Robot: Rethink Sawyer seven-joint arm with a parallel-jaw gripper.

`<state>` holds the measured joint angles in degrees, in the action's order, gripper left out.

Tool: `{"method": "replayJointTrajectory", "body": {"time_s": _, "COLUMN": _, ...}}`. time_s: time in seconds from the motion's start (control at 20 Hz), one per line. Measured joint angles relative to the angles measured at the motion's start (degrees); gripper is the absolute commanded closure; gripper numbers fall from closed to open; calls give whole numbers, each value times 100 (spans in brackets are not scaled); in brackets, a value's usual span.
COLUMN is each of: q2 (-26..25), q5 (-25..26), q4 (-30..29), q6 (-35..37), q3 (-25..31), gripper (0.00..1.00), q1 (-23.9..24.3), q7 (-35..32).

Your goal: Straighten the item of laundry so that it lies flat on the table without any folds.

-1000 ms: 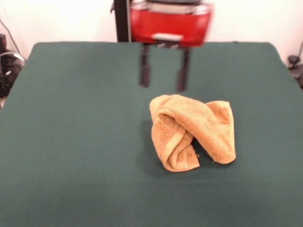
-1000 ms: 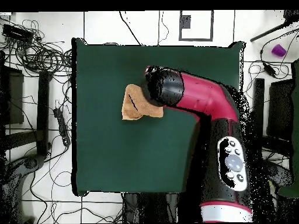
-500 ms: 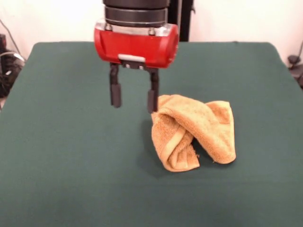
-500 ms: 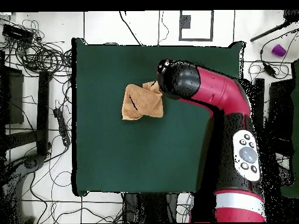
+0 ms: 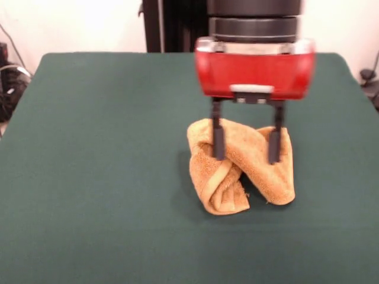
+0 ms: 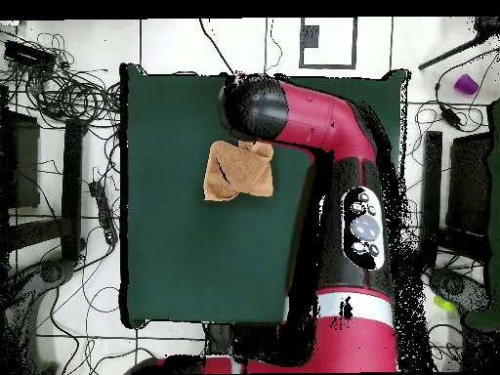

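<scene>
The golden yellow-orange terry towel [image 5: 240, 168] lies crumpled and twisted in a bundle on the dark green table [image 5: 95, 177], a little right of centre in the front view. It also shows in the overhead view [image 6: 234, 174] left of centre. My gripper [image 5: 244, 145], under the red wrist, is open, with its two dark fingers [image 5: 218, 141] in front of the towel's upper part, one on each side of the top fold. In the overhead view the arm's head [image 6: 256, 107] hides the gripper and the towel's far edge.
The red arm [image 6: 342, 195] stretches across the table's right part in the overhead view. Cables and dark equipment [image 6: 59, 117] lie on the floor to the left of the table. A purple object [image 6: 465, 85] sits on the floor at the upper right.
The gripper has swung to the right in the front view, from the towel's left edge to over its middle, still open. The towel has not moved.
</scene>
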<state>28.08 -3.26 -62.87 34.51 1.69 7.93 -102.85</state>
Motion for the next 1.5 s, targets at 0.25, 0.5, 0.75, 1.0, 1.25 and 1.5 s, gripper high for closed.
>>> {"method": "replayJointTrajectory", "body": {"time_s": 0.25, "q2": -107, "q5": -21, "q4": 296, "q6": 36, "q3": -1, "gripper": 0, "q1": -162, "q7": 0}}
{"method": "replayJointTrajectory", "body": {"time_s": 0.5, "q2": -286, "q5": 18, "q4": 339, "q6": -441, "q3": 1, "gripper": 0, "q1": -189, "q7": 0}}
{"method": "replayJointTrajectory", "body": {"time_s": 0.75, "q2": -467, "q5": 123, "q4": 328, "q6": -948, "q3": 1, "gripper": 0, "q1": -55, "q7": 0}}
{"method": "replayJointTrajectory", "body": {"time_s": 1.0, "q2": -557, "q5": 252, "q4": 203, "q6": -1205, "q3": 5, "gripper": 0, "q1": 134, "q7": 0}}
{"method": "replayJointTrajectory", "body": {"time_s": 1.25, "q2": -384, "q5": 335, "q4": -333, "q6": -1323, "q3": 4, "gripper": 0, "q1": 221, "q7": 0}}
{"method": "replayJointTrajectory", "body": {"time_s": 1.5, "q2": -32, "q5": 343, "q4": -925, "q6": -1469, "q3": -6, "gripper": 0, "q1": 73, "q7": 0}}
